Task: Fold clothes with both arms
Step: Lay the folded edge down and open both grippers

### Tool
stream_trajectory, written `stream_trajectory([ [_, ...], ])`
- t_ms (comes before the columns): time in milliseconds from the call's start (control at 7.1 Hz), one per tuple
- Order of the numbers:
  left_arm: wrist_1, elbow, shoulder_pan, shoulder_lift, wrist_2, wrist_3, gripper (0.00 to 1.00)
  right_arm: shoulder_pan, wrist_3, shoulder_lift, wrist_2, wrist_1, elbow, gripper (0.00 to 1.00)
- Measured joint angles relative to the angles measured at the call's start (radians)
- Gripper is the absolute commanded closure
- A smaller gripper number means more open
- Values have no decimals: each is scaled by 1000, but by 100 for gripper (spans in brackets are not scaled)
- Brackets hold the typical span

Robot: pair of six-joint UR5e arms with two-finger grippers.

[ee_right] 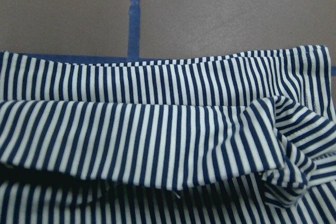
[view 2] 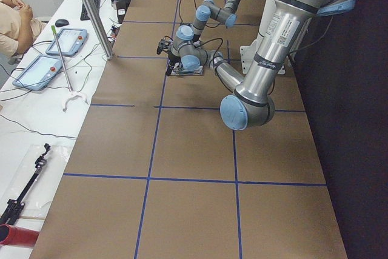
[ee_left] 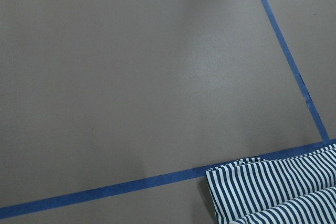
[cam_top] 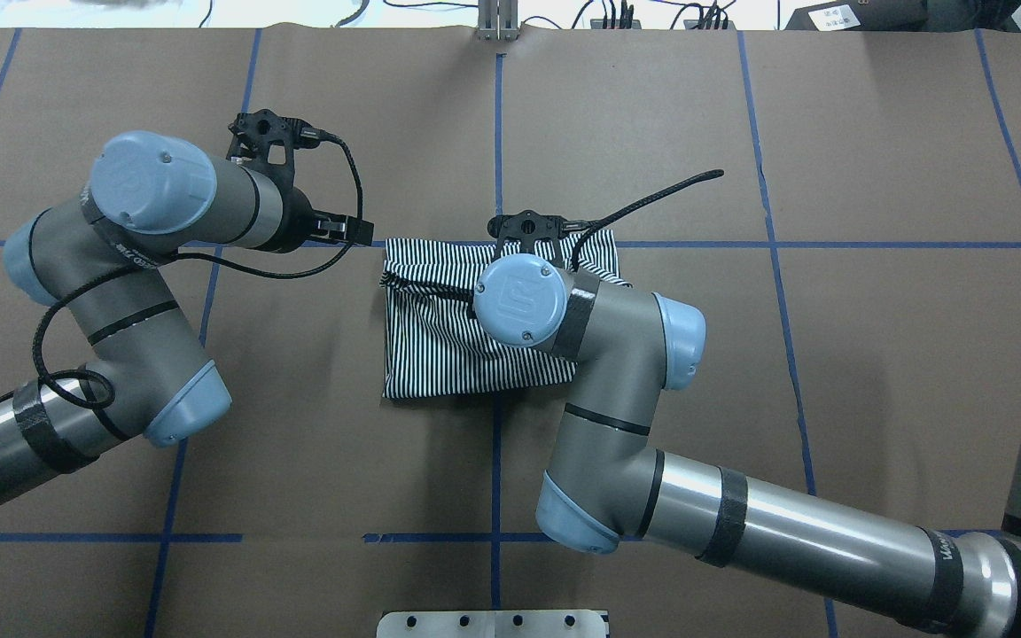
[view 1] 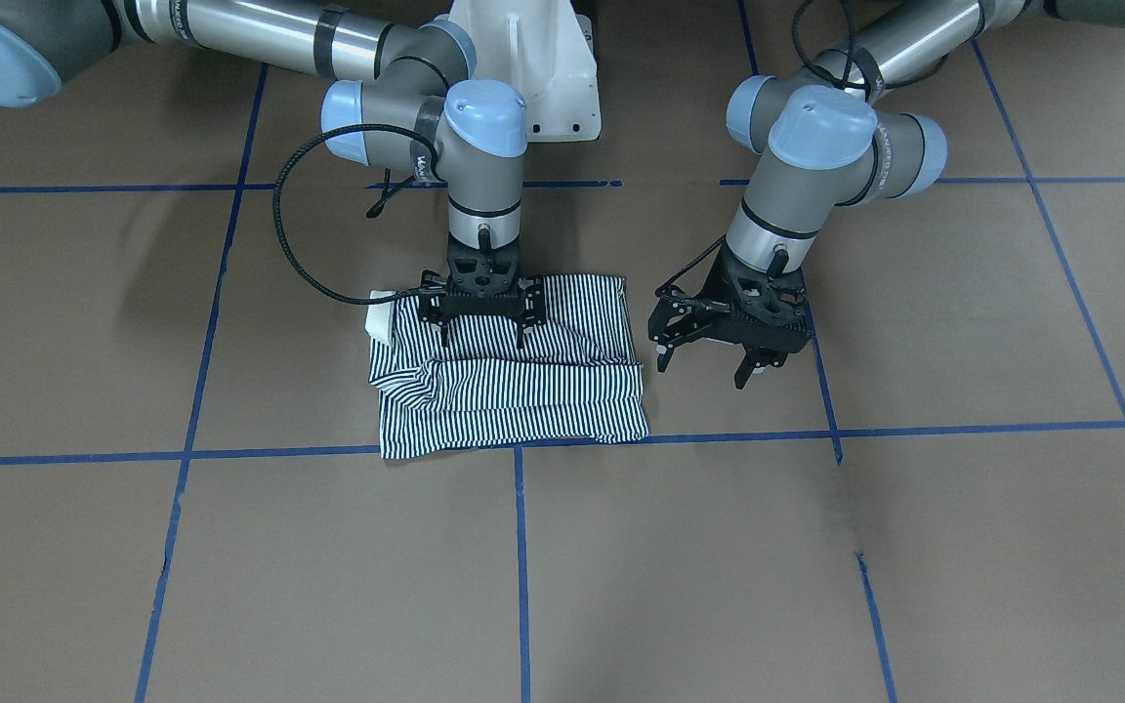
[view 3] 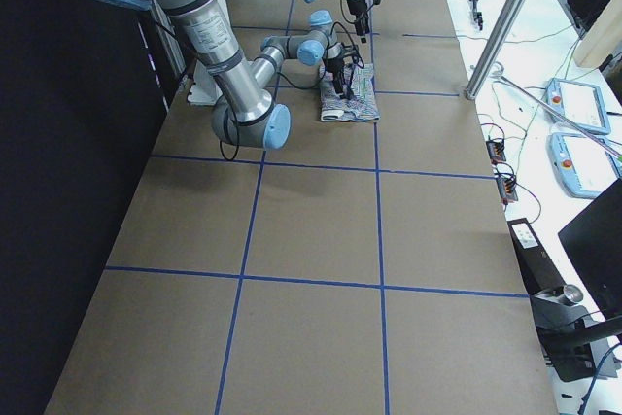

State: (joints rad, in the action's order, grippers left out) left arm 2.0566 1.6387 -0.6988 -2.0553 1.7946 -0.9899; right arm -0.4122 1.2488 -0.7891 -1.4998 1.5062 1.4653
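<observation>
The fingers of the right gripper (view 1: 482, 340) are spread apart with nothing clamped between them. They point straight down at the shirt (view 1: 523, 402), but it cannot be told whether their tips touch the cloth. In the front-facing view they stand over the shirt's 12 o'clock half, the side nearest the robot. The fingers of the left gripper (view 1: 701, 374) are likewise spread and empty, held over bare table (view 1: 621, 566) just beside the shirt's 3 o'clock edge and apart from the cloth. The shirt is laid as a compact, roughly square bundle near the middle of the table. Its 6 o'clock edge lies along a blue tape line (view 1: 719, 434), and a bit of cream collar (view 1: 379, 320) shows at the 9 o'clock side. A rumpled ridge (view 1: 523, 363) runs across the top layer from 9 to 3 o'clock. The folding is judged to be far along, and the step in hand is taken to be the set-up for one last fold or a tidying of that ridge. The next move would call for the left gripper to be brought in from 3 o'clock. The top layer alone would then be pinched at matched points by both grippers, so that the layers beneath are not dragged.
</observation>
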Motion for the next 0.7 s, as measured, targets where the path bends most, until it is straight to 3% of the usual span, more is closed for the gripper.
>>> stream_trajectory([
  [423,0,2,-1,1,0,-2,0,-27,-48,12,26,1,-60,0],
  [704,0,3,-1,2,0,-5,0,-82,-57,54,27,-13,-161,0],
])
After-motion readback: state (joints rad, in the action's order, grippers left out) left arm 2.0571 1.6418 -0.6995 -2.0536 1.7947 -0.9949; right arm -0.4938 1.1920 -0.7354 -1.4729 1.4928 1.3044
